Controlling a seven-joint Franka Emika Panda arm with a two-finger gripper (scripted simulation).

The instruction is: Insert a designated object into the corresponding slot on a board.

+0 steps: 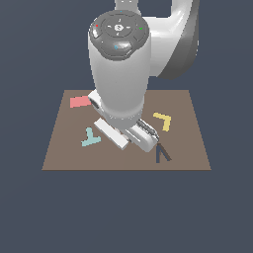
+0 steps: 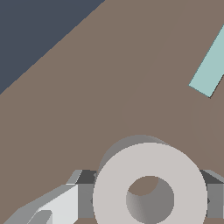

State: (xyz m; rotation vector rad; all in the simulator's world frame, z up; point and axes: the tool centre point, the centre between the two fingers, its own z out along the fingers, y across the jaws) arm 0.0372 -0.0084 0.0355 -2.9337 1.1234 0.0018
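The designated object, a light-grey ring (image 2: pixel 109 192) with a round hole, sits between the two fingers of my gripper (image 2: pixel 148 199). One dark finger (image 2: pixel 85 199) presses on one side of the ring and the other finger touches the opposite side, so the gripper is shut on it. The brown board (image 2: pixel 109 100) lies just beneath and shows through the hole. In the exterior view the arm's hand (image 1: pixel 133 134) is low over the middle of the board (image 1: pixel 64 153) and hides the ring. The slot is hidden in both views.
On the board lie a teal shape (image 1: pixel 90 138) (image 2: pixel 212 65), a red rectangle (image 1: pixel 79 102), a yellow L-shape (image 1: pixel 163 120) and a dark V-shaped mark (image 1: pixel 162 153). The board's edge meets dark floor (image 2: pixel 35 30).
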